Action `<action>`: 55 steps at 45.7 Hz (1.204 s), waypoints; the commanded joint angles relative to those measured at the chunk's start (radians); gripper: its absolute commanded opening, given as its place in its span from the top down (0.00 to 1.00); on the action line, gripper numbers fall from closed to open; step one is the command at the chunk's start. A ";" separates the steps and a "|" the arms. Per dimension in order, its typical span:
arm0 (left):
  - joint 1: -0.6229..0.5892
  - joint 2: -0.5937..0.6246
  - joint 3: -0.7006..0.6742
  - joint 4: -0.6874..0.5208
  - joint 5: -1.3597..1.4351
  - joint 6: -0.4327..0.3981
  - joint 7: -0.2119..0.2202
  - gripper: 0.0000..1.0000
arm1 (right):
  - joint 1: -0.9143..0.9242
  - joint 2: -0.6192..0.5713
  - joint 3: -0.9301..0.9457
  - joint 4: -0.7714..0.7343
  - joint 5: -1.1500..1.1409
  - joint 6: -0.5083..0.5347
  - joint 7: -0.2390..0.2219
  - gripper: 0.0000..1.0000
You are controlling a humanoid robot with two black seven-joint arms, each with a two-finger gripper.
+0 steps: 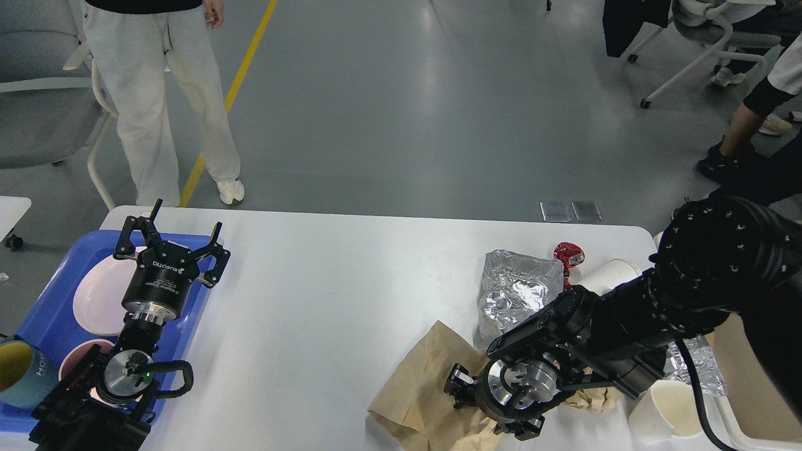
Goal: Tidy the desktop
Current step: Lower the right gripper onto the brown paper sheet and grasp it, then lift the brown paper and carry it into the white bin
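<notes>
The white tabletop point(326, 300) fills the lower view before a grey floor. My left gripper point(169, 235) hangs with fingers spread wide and empty above the blue tray point(44, 313). My right gripper point(460, 391) presses on the brown paper bag point(413, 394); I cannot tell its opening. Crumpled foil point(514, 291) lies nearby.

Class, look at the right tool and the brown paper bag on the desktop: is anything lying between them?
Nothing visible does. The right tool is already down on the brown paper bag, on the desktop; whether its fingers have closed cannot be told.
</notes>
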 commanded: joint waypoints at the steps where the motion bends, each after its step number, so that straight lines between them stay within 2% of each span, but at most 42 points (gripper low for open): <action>1: 0.000 0.000 0.000 0.000 0.000 0.000 0.001 0.03 | -0.003 0.003 0.001 -0.001 0.000 -0.030 0.003 1.00; 33: -0.001 0.000 0.000 0.000 0.000 0.000 0.001 0.03 | 0.004 0.009 0.001 0.011 -0.007 -0.038 -0.009 1.00; 37: -0.001 0.000 0.000 0.000 0.000 0.000 0.001 0.03 | 0.067 -0.007 -0.010 0.096 -0.006 -0.034 -0.014 1.00; 42: 0.000 0.000 0.000 0.001 0.000 0.000 0.001 0.03 | 0.254 -0.084 -0.039 0.281 -0.006 -0.011 -0.022 1.00; 46: 0.000 0.000 0.000 0.000 0.000 0.000 0.001 0.03 | 0.450 -0.119 -0.088 0.410 -0.007 0.066 -0.029 1.00; 52: 0.000 0.000 0.000 0.001 0.000 0.000 0.001 0.03 | 0.677 -0.162 -0.201 0.422 -0.006 0.398 -0.039 1.00; 55: 0.000 0.000 0.000 0.001 0.000 0.000 0.000 0.03 | 0.820 -0.187 -0.264 0.422 -0.010 0.526 -0.039 1.00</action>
